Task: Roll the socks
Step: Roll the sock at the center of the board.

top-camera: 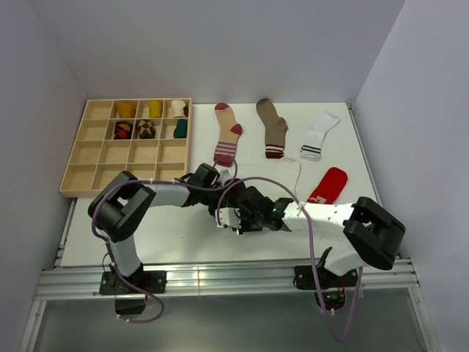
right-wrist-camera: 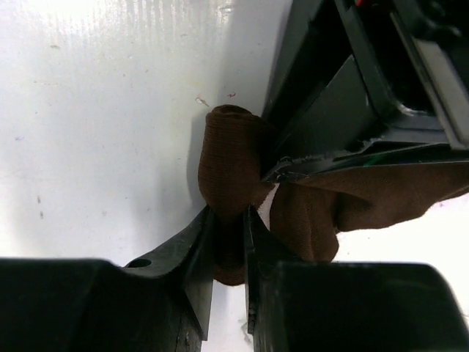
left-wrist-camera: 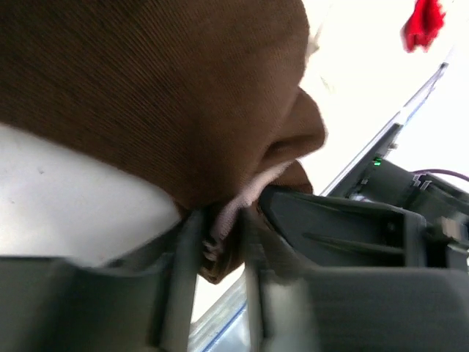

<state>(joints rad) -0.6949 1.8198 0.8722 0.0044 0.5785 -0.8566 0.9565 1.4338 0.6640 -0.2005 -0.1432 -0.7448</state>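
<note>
A dark brown sock (right-wrist-camera: 231, 169) sits bunched and folded. Beyond it, lying flat: a tan-and-maroon sock (top-camera: 229, 134), a brown sock (top-camera: 273, 126), a stripe-cuffed white sock (top-camera: 317, 136), a plain white sock (top-camera: 288, 171) and a red sock (top-camera: 327, 185).

Brown sock (right-wrist-camera: 229, 165), red sock (top-camera: 329, 183)

Brown sock (right-wrist-camera: 229, 158) pinched in right tool (right-wrist-camera: 229, 224), seemingly bunched.
</note>
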